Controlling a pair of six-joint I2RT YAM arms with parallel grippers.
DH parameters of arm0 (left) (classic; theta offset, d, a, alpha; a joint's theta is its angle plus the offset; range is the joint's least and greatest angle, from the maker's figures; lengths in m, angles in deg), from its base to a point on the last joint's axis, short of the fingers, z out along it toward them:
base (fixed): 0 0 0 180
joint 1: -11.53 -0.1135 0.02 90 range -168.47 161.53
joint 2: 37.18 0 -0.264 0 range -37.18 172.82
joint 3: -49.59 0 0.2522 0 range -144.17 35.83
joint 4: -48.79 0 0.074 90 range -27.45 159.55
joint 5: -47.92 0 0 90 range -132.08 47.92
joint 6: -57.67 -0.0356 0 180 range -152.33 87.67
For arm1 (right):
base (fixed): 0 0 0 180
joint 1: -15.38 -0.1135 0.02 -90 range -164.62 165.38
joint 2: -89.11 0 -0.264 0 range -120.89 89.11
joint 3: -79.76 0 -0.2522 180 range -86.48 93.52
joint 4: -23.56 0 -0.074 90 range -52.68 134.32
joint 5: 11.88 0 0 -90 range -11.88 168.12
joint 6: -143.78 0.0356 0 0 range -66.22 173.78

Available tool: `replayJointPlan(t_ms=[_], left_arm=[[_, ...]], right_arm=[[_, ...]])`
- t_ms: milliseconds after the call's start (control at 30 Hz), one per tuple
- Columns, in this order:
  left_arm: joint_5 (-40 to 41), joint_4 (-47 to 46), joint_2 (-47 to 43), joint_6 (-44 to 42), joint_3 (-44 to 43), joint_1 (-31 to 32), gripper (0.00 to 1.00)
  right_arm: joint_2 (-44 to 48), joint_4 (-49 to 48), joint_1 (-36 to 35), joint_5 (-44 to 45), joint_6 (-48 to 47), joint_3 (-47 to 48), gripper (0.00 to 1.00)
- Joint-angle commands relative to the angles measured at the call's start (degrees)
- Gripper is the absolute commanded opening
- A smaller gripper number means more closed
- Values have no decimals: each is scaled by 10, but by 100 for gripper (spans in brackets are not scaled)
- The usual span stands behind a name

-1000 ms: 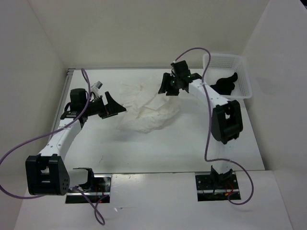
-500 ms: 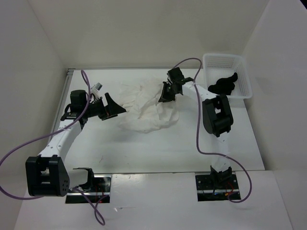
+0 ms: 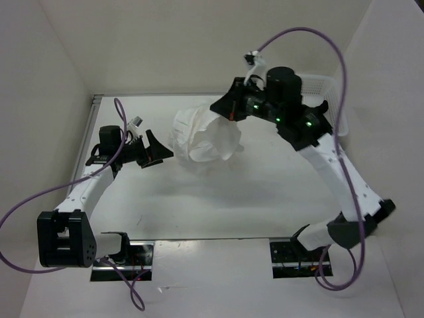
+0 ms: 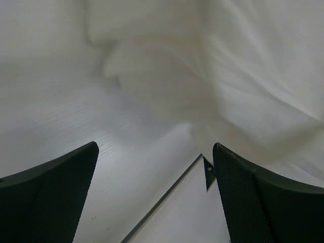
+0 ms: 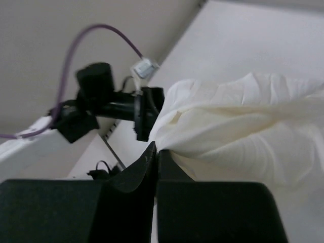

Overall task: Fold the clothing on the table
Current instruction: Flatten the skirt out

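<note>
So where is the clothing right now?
In the top view the clothing is bunched over the table's far centre, pinched by the right end effector, with the open left end effector just to its left.

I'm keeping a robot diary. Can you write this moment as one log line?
right gripper: shut on clothing, raised | left gripper: open, empty | clothing: bunched, hanging over table
</note>
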Motion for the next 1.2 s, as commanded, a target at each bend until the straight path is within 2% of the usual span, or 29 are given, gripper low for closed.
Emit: replayJointPlan(t_ms=[0, 67, 167, 267, 300, 333, 367, 467, 567, 733, 800, 867, 1000, 1033, 1167], left_arm=[[-14, -23, 7, -2, 2, 1, 100], [-14, -30, 7, 4, 2, 7, 100], [-14, -35, 7, 10, 2, 7, 100], [-14, -35, 1, 10, 8, 12, 100], [-14, -30, 1, 10, 8, 12, 100], [-14, -30, -7, 10, 8, 12, 100], [-14, -30, -7, 10, 14, 12, 100], [-9, -24, -19, 10, 14, 12, 100], [-9, -19, -24, 10, 14, 12, 100], [-33, -26, -18, 10, 25, 25, 100], [-33, -21, -12, -5, 13, 67, 100], [-22, -21, -22, -5, 13, 118, 100], [-15, -21, -29, -5, 25, 197, 100], [-10, -21, -29, -5, 25, 197, 100], [38, -27, 1, 0, 43, 270, 100]], right_arm=[[87, -4, -12, 27, -14, 14, 0], [95, 16, -12, 65, -7, 9, 2], [80, 70, -12, 99, -7, 1, 18], [44, 84, -12, 99, -7, -10, 18], [33, 84, -12, 105, -2, -10, 43], [33, 75, -12, 99, -2, -22, 56], [26, 65, -12, 99, -2, -29, 64], [13, 48, -12, 116, 4, -40, 57], [13, 71, -12, 192, 10, -40, 57], [13, 131, 15, 204, 4, -74, 59], [23, 145, 15, 204, 24, -102, 59], [45, 145, 15, 182, 39, -186, 59], [72, 145, 15, 167, 75, -283, 56], [72, 145, 15, 167, 84, -300, 56], [77, 136, 15, 133, 119, -377, 56]])
